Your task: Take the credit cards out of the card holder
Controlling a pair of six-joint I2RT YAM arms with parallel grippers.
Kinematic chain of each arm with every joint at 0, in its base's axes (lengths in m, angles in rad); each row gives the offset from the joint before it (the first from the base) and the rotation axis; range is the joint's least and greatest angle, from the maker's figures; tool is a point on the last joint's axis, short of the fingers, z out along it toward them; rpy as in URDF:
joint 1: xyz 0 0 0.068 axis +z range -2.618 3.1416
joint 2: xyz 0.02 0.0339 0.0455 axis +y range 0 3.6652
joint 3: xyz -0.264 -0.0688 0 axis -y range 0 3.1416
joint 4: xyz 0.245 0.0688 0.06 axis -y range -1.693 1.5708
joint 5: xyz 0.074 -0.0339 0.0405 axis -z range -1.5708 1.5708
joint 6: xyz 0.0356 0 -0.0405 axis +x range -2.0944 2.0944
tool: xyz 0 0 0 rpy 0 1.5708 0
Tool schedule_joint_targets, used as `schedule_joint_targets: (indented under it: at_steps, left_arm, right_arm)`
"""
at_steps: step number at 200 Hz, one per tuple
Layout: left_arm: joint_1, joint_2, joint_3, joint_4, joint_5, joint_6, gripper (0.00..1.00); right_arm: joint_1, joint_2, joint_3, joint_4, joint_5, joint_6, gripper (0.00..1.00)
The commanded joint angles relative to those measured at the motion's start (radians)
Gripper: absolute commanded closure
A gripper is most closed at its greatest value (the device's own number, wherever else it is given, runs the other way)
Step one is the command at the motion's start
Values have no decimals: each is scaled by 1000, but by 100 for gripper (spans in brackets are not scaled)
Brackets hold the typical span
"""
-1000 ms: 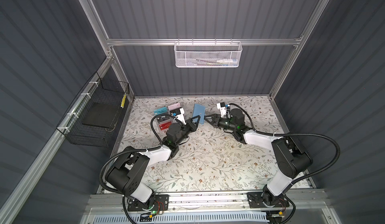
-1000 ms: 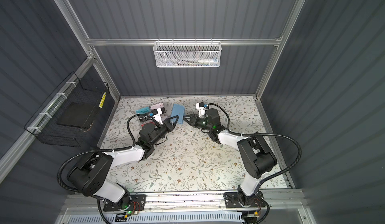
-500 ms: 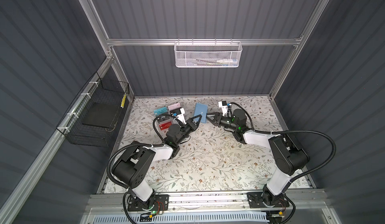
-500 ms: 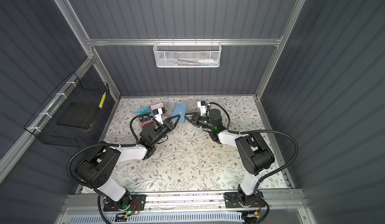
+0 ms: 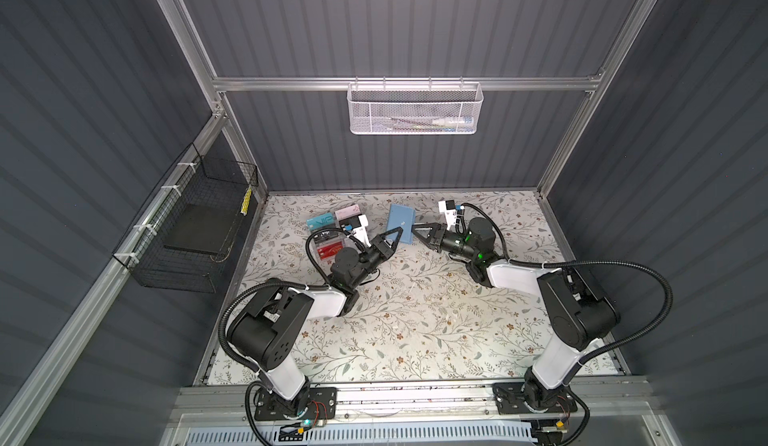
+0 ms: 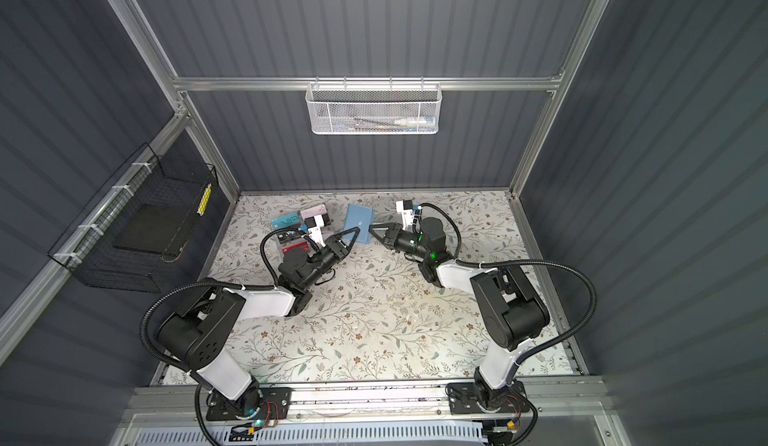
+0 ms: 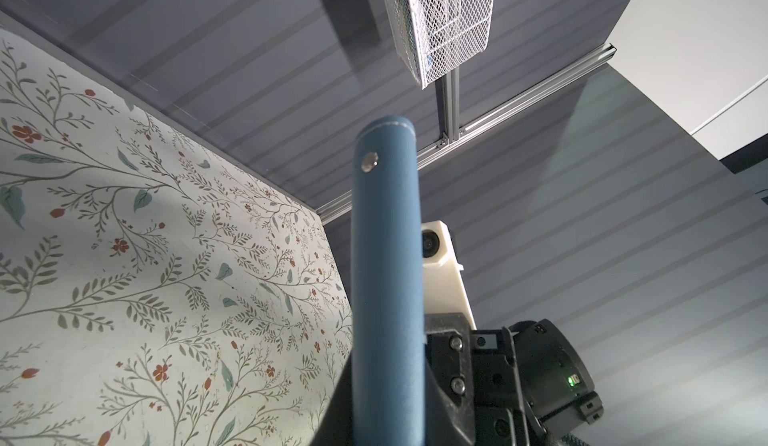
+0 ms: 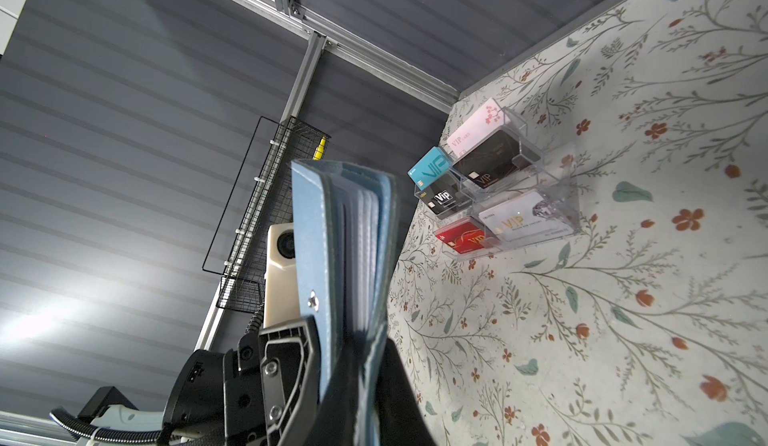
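**Floral mat (image 5: 415, 319), back end: holder (image 5: 401, 221) pinched from two sides, slip likely**

Near the back wall, beside the rack (image 8: 557, 192), broad face up between both arms. Clenched on the holder's spine side: left gripper (image 5: 396, 236). Clamped on the open edge, so far as the right wrist view allows with jaws half hidden under the covers: right gripper (image 5: 417, 229). Sleeves (image 8: 365, 232) fanned slightly; no cards drawn out yet.

Risks from here:
- Cover sliding out of a shallow pinch once pulled apart, dropping the holder onto the mat.
- Sleeves caught together with the cover, pinning cards inside.
- Twisting between opposed grips, straining the fold.
- Drifting toward the rack and knocking it.

Against a second ago: right jaws then spread and just short of the edge, now drawn together on it. Left grip and holder's place unchanged.
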Motion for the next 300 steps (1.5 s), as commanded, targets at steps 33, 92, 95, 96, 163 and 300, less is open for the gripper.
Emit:
schedule_joint_targets:
  at_steps: [33,92,95,96,163,300]
  left_arm:
    - [-19,15,17,-2,75,18,59]
    - [-20,-7,27,-53,77,43,45]
    - [-20,-8,27,-53,78,42,44]
    - [-20,-8,27,-53,77,41,44]
    - [-8,-115,-4,-197,18,117,22]
    - [-9,-111,126,-628,69,302,15]
  right_arm:
    - [21,-60,-6,-54,-32,-87,100]
    - [36,-117,-10,-148,-25,-167,100]
    - [36,-118,-10,-154,-19,-169,100]
    - [36,-118,-10,-156,-17,-170,100]
    - [37,-203,4,-404,102,-315,100]
    - [59,-320,73,-754,254,-507,100]
